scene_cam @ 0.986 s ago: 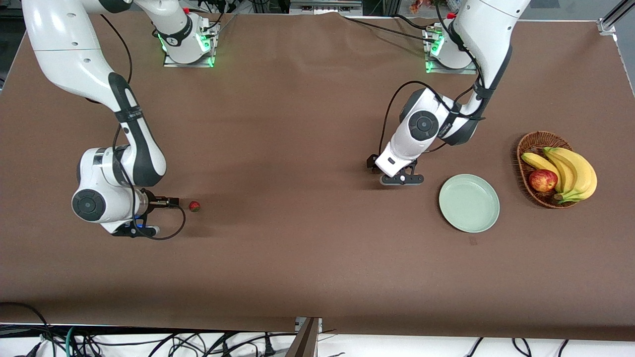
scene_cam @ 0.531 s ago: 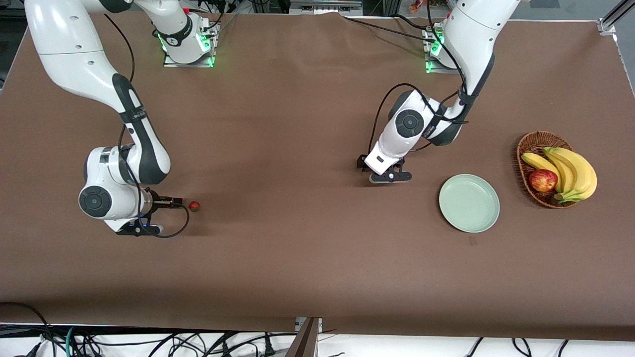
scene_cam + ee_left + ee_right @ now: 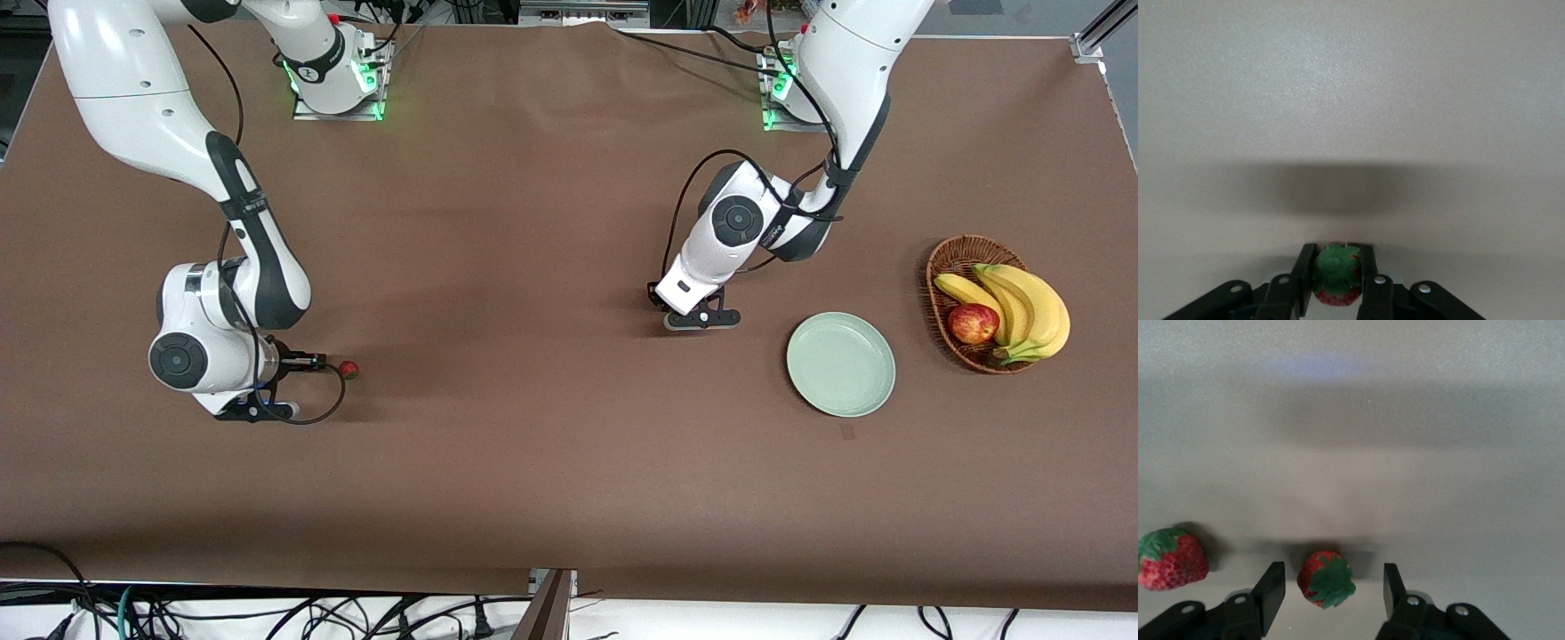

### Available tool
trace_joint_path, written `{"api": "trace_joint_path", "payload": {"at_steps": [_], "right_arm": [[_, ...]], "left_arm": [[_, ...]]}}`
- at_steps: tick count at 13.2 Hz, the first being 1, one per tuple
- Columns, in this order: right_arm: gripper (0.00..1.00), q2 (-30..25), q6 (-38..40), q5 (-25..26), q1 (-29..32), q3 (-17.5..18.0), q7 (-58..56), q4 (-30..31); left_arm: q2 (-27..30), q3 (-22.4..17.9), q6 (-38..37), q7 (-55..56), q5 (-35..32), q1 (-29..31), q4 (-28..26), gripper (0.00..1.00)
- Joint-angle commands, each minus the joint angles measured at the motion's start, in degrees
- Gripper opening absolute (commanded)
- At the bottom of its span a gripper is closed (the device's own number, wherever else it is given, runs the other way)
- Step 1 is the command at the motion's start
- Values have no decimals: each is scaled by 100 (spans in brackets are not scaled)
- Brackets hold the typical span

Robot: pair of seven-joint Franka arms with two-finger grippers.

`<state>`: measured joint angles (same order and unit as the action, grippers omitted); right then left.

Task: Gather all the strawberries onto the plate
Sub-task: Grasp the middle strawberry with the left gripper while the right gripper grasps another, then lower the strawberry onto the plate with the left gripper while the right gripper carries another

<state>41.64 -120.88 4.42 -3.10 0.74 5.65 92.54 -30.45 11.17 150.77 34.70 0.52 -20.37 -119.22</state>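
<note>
My left gripper (image 3: 702, 320) is shut on a strawberry (image 3: 1335, 270), green top up, low over the table beside the plate (image 3: 840, 364), toward the right arm's end. The pale green plate holds nothing. My right gripper (image 3: 1333, 572) is open and low over the table, its fingers either side of a second strawberry (image 3: 1326, 578) without touching it. A third strawberry (image 3: 1171, 558) lies a little apart from it. In the front view one strawberry (image 3: 348, 369) shows beside the right wrist (image 3: 253, 409); the one between the fingers is hidden there.
A brown wicker basket (image 3: 942, 258) with bananas (image 3: 1022, 307) and a red apple (image 3: 973, 323) stands past the plate at the left arm's end of the table. Brown cloth covers the table.
The right arm has shifted a little toward the strawberry near it. The left gripper has moved a short way down and just shut on its berry.
</note>
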Motion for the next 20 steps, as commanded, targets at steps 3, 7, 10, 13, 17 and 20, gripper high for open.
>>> {"api": "trace_joint_path", "payload": {"at_steps": [3, 7, 10, 13, 17, 20], "right_arm": [[30, -86, -111, 32, 20, 31, -64, 177], [5, -121, -59, 32, 20, 48, -73, 116], [5, -261, 55, 15, 38, 205, -82, -156], [5, -323, 415, -11, 38, 706, 76, -595], [5, -253, 302, 50, -84, 1550, 1523, -667], [5, -69, -119, 50, -672, 1683, 2534, -780]], "left_arm": [[696, -36, -1423, 28, -26, 173, 196, 5], [1023, -62, -3120, -1425, -26, 839, 732, 12], [988, -53, -3405, -3305, -17, 1700, 865, 20], [638, -53, -3178, -5134, -17, 2615, 952, 22], [31, -53, -2194, -6466, -9, 3118, 953, 24], [-93, -53, -1973, -6581, -26, 3092, 953, 39]]}}
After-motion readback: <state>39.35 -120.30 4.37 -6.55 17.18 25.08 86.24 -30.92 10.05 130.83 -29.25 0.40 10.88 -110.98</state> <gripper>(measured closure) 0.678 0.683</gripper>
